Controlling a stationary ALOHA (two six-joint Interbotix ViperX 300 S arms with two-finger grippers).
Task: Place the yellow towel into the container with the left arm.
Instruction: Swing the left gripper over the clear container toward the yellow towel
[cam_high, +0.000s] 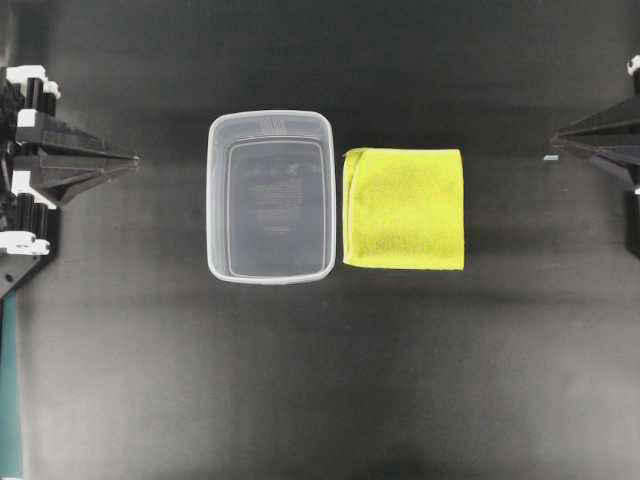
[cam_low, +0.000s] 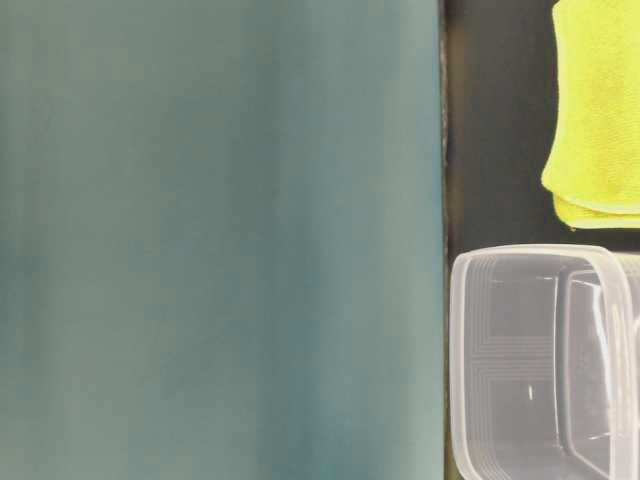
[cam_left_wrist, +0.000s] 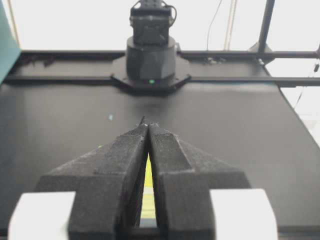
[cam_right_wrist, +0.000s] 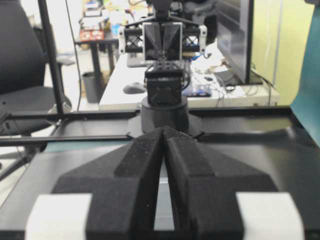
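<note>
The yellow towel (cam_high: 403, 208) lies folded flat on the black table, just right of the container (cam_high: 215, 200) and about touching it. The clear container stands upright and empty at the table's middle. The table-level view shows both the towel (cam_low: 600, 100) and the container (cam_low: 480, 300). My left gripper (cam_high: 135, 158) is shut and empty at the far left, well away from the container. A yellow sliver of the towel (cam_left_wrist: 148, 175) shows through the slit behind its shut tips (cam_left_wrist: 148, 125). My right gripper (cam_high: 553, 140) is shut and empty at the far right, also seen in its wrist view (cam_right_wrist: 164, 129).
A teal panel (cam_low: 220, 240) fills most of the table-level view. A teal strip (cam_high: 8, 400) runs along the table's lower left edge. Each wrist view shows the opposite arm's base (cam_left_wrist: 150, 55) (cam_right_wrist: 163, 100) across the black table (cam_high: 320, 380).
</note>
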